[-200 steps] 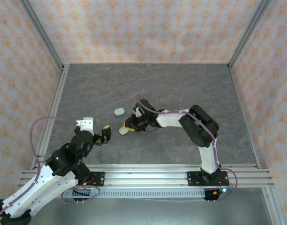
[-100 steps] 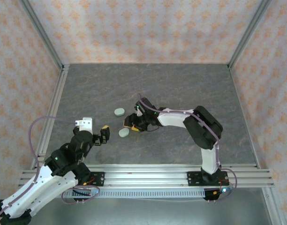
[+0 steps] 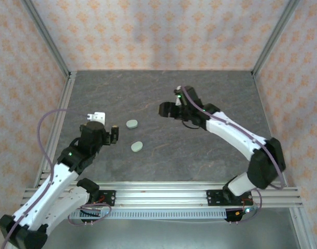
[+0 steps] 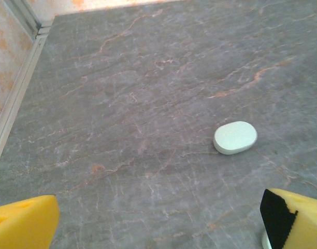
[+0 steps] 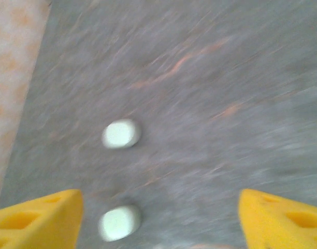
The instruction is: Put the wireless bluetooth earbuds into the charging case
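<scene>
Two shut mint oval charging cases lie on the grey table, one farther back [image 3: 131, 123] and one nearer [image 3: 137, 147]. The earbuds are out of view. My left gripper [image 3: 113, 134] is open just left of the cases; in its wrist view its yellow fingers [image 4: 24, 223] frame bare table [image 4: 122, 155], with one case [image 4: 235, 137] ahead to the right. My right gripper [image 3: 165, 109] hovers open to the right of and behind the cases, holding nothing. In the blurred right wrist view both cases [image 5: 120, 134] [image 5: 119, 223] lie toward the left finger [image 5: 37, 218].
Patterned walls and aluminium posts [image 3: 47, 44] enclose the table on three sides. A metal rail [image 3: 158, 189] runs along the near edge by the arm bases.
My right gripper has opened, let go of the nearer case and pulled up and back to the right. My left arm has reached farther back over the table.
</scene>
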Controlling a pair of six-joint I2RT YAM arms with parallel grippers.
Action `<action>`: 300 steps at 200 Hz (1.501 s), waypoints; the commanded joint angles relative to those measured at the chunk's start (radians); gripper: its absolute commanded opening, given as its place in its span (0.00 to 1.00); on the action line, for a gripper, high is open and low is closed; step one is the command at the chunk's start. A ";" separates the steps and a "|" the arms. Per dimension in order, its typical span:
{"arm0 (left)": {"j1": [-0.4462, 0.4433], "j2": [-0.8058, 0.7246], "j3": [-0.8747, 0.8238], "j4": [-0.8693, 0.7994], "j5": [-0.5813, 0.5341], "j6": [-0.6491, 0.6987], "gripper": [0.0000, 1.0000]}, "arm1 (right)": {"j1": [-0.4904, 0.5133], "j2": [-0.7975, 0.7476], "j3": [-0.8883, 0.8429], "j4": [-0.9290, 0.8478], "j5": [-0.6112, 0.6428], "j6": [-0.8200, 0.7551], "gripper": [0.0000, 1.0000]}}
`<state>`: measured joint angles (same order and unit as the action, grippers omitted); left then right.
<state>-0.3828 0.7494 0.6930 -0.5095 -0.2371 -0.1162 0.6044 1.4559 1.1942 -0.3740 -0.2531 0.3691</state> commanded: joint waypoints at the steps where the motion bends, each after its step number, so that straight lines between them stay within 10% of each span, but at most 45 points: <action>1: 0.083 0.076 0.007 0.157 0.120 0.046 1.00 | -0.051 -0.095 -0.114 0.026 0.304 -0.117 0.93; 79: 0.234 0.430 -0.107 0.642 0.072 0.153 1.00 | -0.287 -0.141 -0.557 0.613 0.650 -0.343 0.99; 197: 0.337 0.569 -0.314 1.184 0.128 0.129 1.00 | -0.474 -0.104 -0.797 1.057 0.477 -0.435 1.00; 275: 0.338 0.719 -0.285 1.259 0.273 0.185 1.00 | -0.557 0.101 -0.877 1.418 0.421 -0.394 0.99; 300: 0.358 0.744 -0.264 1.241 0.223 0.135 1.00 | -0.558 0.089 -0.797 1.237 0.423 -0.388 0.99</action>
<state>-0.0532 1.4776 0.3920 0.7086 0.0013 0.0349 0.0494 1.5410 0.3405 0.8860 0.1864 -0.0414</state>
